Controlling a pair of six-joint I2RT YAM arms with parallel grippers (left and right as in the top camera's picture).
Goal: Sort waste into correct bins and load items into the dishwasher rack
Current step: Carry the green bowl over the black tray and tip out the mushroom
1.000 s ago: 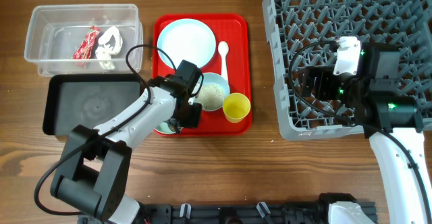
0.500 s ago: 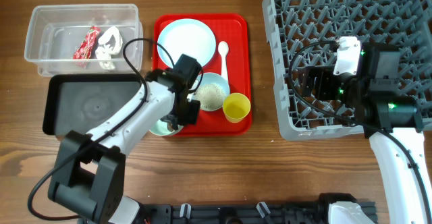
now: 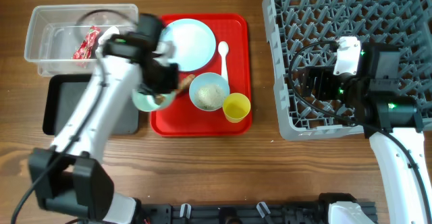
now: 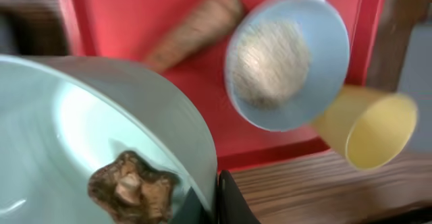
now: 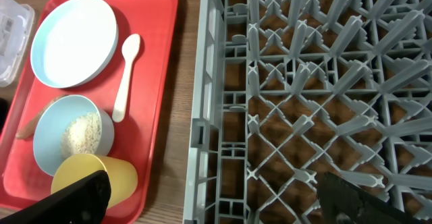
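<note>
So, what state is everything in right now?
Mint-green bowl: gripped at rim, brown lump inside.
Left fingers: shut on that bowl.
Right fingers: open, holding nothing.
Pale blue bowl: upright, holds rice.
Yellow cup: upright, empty.
Plate: flat, bare.
Rack: no dishes visible.

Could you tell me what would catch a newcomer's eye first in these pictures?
The left end effector grips the rim of the mint-green bowl, a small brown lump inside, at the left edge of the red tray. On the right, the grey dishwasher rack dominates, the right end effector open above it.
</note>
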